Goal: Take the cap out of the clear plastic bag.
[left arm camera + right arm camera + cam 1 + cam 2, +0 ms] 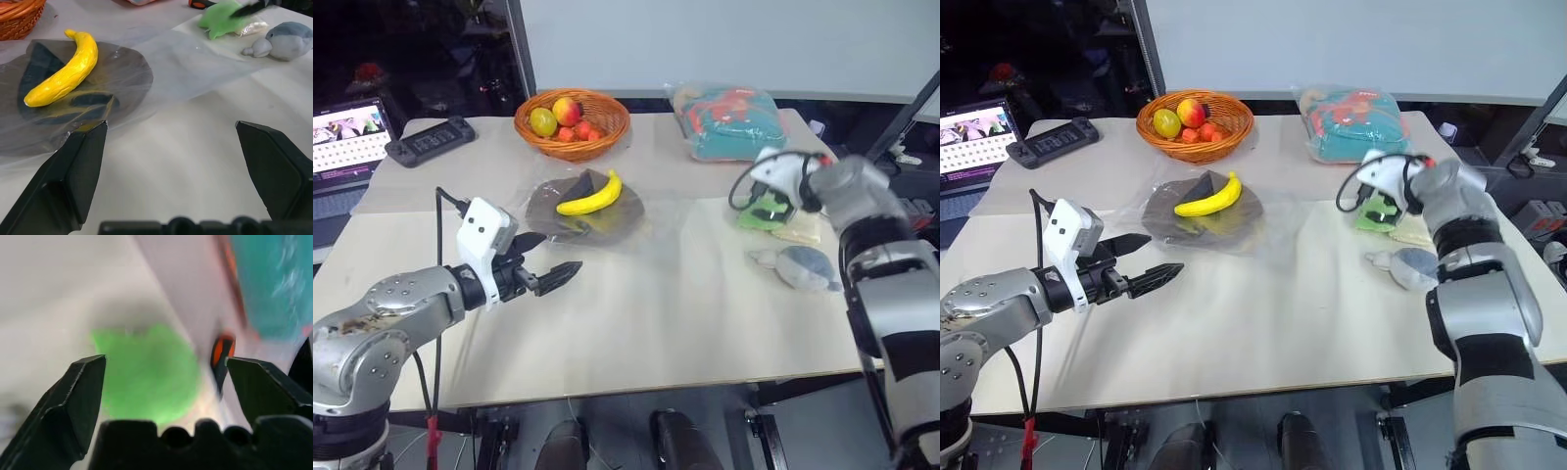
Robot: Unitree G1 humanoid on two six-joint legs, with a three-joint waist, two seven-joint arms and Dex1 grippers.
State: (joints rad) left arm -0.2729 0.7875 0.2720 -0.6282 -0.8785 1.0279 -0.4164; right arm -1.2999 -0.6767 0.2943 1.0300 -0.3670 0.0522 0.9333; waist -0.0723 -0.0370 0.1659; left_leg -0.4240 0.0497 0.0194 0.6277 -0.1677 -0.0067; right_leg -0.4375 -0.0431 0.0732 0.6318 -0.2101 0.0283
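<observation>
The brown cap [543,201] lies flat inside the clear plastic bag [661,220] at the middle of the table, with a yellow banana [592,196] resting on top of the bag over it. My left gripper [551,260] hovers open just in front of the bag's near edge, holding nothing. In the left wrist view the cap [44,68] and the bag [186,58] lie ahead of the spread fingers [73,176]. My right gripper [766,211] is open at the right, over a green soft lump [146,377], with nothing between its fingers.
A wicker fruit basket [607,142] stands behind the cap. A puffy clear bag with teal and orange contents [729,122] sits at the back right. A grey plush [798,266] lies near the right edge. A game controller [431,140] and a laptop [347,137] are at the far left.
</observation>
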